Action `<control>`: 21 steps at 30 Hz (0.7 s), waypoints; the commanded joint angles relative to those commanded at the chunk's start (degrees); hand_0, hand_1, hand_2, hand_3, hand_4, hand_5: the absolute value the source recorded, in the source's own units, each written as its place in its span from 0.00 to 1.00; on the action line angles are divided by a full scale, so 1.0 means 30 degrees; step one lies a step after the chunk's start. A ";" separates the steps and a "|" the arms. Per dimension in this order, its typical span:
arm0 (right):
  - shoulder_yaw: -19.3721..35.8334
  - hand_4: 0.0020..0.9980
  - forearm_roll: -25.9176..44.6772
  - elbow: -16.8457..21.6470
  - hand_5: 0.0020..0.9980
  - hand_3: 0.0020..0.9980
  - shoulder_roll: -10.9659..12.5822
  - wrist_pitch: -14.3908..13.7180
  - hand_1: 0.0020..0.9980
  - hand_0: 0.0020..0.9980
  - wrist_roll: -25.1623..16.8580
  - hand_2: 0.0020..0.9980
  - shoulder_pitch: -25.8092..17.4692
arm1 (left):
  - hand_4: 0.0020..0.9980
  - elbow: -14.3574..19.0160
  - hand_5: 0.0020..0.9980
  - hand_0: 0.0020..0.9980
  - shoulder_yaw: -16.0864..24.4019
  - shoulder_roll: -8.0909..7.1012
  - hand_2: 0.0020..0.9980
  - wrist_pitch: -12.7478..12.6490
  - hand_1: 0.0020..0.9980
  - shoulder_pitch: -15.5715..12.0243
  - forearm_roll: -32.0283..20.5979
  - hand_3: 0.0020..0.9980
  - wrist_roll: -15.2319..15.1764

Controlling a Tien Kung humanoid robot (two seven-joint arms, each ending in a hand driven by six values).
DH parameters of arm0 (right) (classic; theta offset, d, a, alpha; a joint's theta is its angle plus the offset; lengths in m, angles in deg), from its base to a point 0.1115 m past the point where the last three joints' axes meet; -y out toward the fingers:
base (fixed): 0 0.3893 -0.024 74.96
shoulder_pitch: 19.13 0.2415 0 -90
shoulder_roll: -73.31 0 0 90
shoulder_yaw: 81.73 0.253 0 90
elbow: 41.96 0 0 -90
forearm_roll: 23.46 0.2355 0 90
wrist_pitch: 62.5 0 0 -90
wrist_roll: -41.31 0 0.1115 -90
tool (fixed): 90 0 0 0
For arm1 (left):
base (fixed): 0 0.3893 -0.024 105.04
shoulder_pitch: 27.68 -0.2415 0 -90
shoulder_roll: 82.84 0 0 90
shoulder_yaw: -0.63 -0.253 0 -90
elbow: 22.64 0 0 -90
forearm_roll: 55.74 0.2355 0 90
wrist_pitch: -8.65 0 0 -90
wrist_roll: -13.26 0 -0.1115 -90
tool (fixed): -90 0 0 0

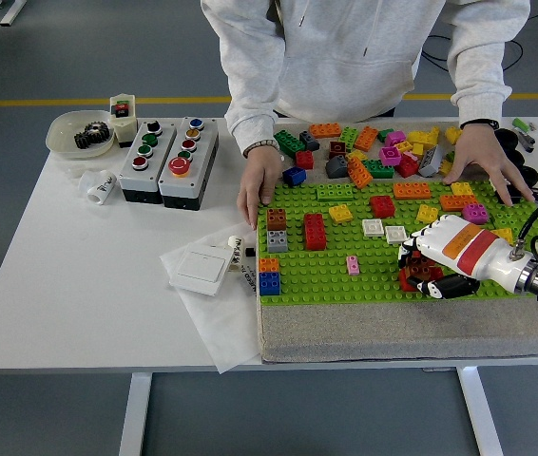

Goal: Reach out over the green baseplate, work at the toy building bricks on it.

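Baseplate (326, 275): bright green, studded, on a grey-beige mat (393, 332). Table (79, 285): white.

Bricks on the baseplate: red block (315, 231); brown over grey stack (277, 229); orange over blue stack (269, 276); small pink piece (353, 264); yellow brick (341, 214); two white tiles (384, 230); red brick (382, 205); orange brick (412, 190); green brick (336, 192); magenta brick (475, 213).

Loose pile (383, 147) behind: orange, green, yellow, magenta, red, blue, dark grey.

Right hand (440, 261): white shell with an orange and a red band, black fingers, over a brown brick on a red one (419, 276).

Person's top (345, 47): light grey.

Button boxes (167, 160): grey with black sides; red, green, black, blue, yellow buttons.

Bowl (74, 133): off-white, holding dark gears.
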 joint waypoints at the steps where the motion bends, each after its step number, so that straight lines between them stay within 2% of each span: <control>1: 0.0003 0.89 -0.0014 -0.0012 0.29 0.72 -0.0006 0.0054 0.50 0.35 0.0026 0.70 0.0002 | 0.79 0.0000 0.70 0.76 -0.0006 0.0001 0.85 -0.0001 0.80 0.0000 -0.0008 0.76 0.0001; 5: -0.0038 0.89 -0.0057 -0.0044 0.29 0.72 0.0011 0.0225 0.50 0.35 0.0119 0.70 -0.0012 | 0.79 0.0000 0.70 0.76 -0.0020 0.0001 0.85 0.0004 0.80 0.0002 -0.0022 0.76 -0.0002; 6: -0.0041 0.90 -0.0059 -0.0040 0.29 0.76 0.0017 0.0237 0.50 0.35 0.0120 0.71 -0.0019 | 0.79 0.0000 0.70 0.76 -0.0013 0.0002 0.85 0.0006 0.80 0.0001 -0.0012 0.76 0.0000; 8: -0.0034 0.90 -0.0061 -0.0025 0.29 0.76 0.0030 0.0252 0.50 0.35 0.0113 0.71 -0.0041 | 0.79 0.0000 0.70 0.76 0.0016 0.0006 0.85 0.0013 0.80 -0.0001 0.0030 0.76 0.0007; 11: -0.0051 0.90 -0.0050 0.0021 0.29 0.76 0.0059 0.0129 0.50 0.35 0.0031 0.71 -0.0067 | 0.79 0.0000 0.70 0.76 0.0097 0.0019 0.85 0.0020 0.80 -0.0019 0.0119 0.76 0.0020; 12: -0.0042 0.87 -0.0022 0.0098 0.27 0.75 0.0086 0.0040 0.50 0.35 -0.0031 0.71 -0.0092 | 0.79 0.0000 0.70 0.76 0.0204 0.0033 0.85 0.0020 0.80 -0.0037 0.0229 0.76 0.0038; 21: 0.0893 0.89 -0.0197 0.0962 0.28 0.76 0.0317 -0.0355 0.50 0.35 0.0211 0.71 -0.0575 | 0.79 0.0000 0.70 0.76 0.0274 0.0046 0.85 0.0029 0.80 -0.0136 0.0369 0.76 0.0078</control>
